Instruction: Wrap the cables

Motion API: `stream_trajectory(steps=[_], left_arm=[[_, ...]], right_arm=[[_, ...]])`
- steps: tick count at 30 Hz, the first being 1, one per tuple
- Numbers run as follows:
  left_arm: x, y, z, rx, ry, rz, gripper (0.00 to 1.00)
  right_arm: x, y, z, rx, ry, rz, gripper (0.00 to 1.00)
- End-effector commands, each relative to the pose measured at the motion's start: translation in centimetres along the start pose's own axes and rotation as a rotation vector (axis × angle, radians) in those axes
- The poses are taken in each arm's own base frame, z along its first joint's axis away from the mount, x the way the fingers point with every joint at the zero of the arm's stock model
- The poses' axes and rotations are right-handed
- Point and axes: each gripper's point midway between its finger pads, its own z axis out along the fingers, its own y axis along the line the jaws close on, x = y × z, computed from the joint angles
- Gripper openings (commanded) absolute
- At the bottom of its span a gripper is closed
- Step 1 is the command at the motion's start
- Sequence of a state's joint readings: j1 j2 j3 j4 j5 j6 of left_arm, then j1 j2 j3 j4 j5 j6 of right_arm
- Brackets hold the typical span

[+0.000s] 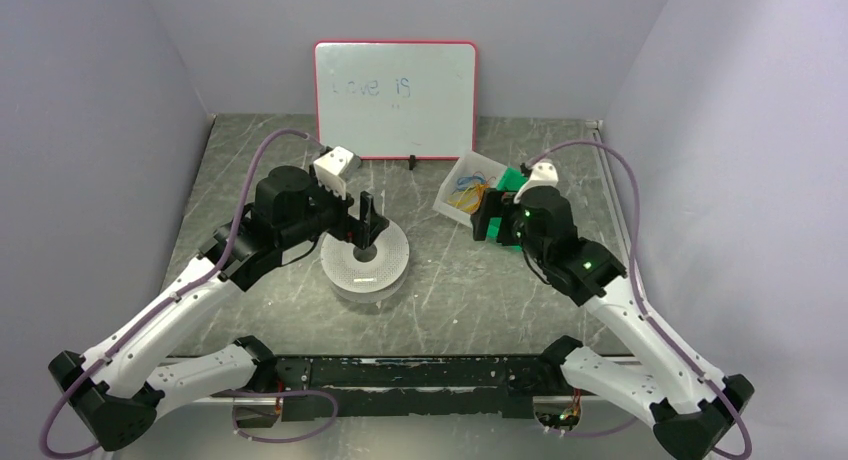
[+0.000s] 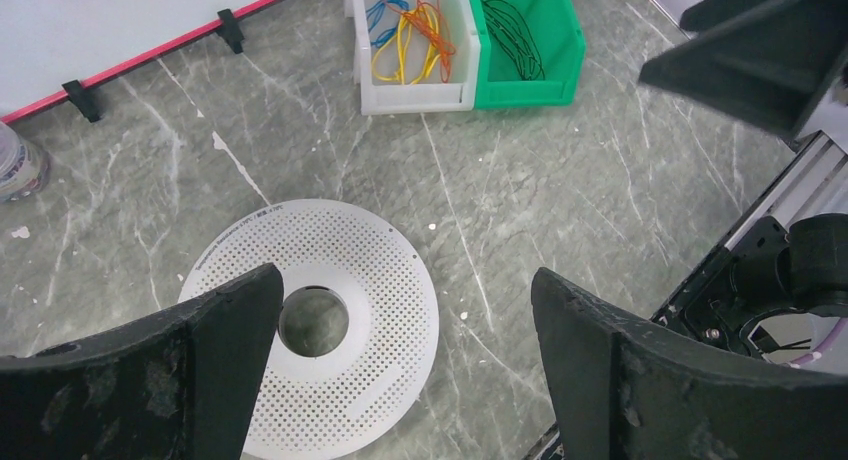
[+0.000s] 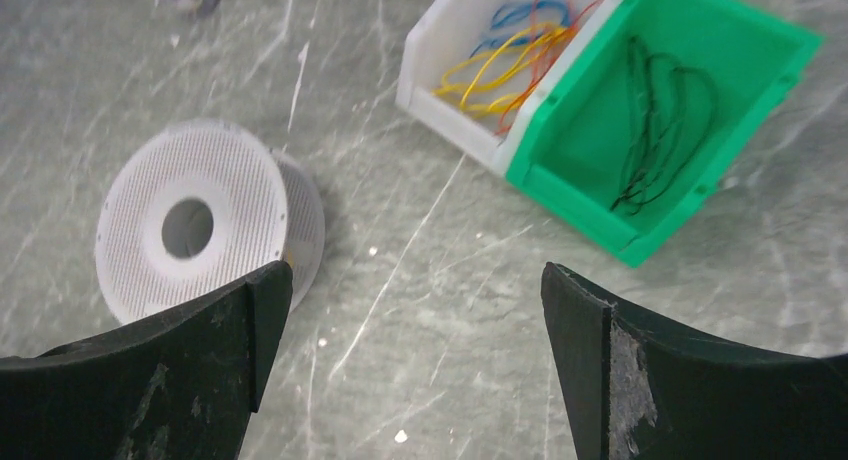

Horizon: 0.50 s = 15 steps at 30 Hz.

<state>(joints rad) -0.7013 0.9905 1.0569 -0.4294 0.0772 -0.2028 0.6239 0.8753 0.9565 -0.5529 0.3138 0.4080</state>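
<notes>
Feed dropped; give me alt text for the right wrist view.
Upper right: a white bin holding yellow, orange and blue cables, beside a green bin holding black cable. A white perforated spool sits left; the right gripper frames the bottom, jaws open.

Here's the white perforated reel (image 2: 372,302) lying flat on the grey marbled table (image 1: 470,290), round hole at its centre, tiny print along its rim; from the side a second flange shows beneath the top one; behind the reel a red-framed whiteboard (image 1: 395,100) stands upright, faint writing reading "love is"; black clips (image 2: 231,27) grip its foot; right of the reel and further back sits a white bin (image 2: 415,97); touching it, on the side away from the reel, a green bin (image 2: 527,92); left of the reel, near the whiteboard, a small clear container (image 2: 15,165), cut off by the frame.
</notes>
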Motion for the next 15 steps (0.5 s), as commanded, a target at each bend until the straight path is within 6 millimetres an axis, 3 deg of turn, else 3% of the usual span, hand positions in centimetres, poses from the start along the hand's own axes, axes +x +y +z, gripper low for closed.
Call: stream_trajectory(steps=[1,9,15], left_arm=[[-0.8,0.1,-0.3,-0.003,-0.043,-0.001,0.97],[-0.7,1.4,-0.6,-0.079,-0.053,0.003,0.96],[-0.6,1.8,-0.8,-0.095,-0.059,0.012,0.96]], right_arm=[[2.2,2.8,0.9,-0.147,0.069,0.023,0.99],[6.6,5.6,3.4,-0.265,0.188,0.149,0.94],[8.8,7.3,5.2,-0.306,0.222,0.278,0.91]])
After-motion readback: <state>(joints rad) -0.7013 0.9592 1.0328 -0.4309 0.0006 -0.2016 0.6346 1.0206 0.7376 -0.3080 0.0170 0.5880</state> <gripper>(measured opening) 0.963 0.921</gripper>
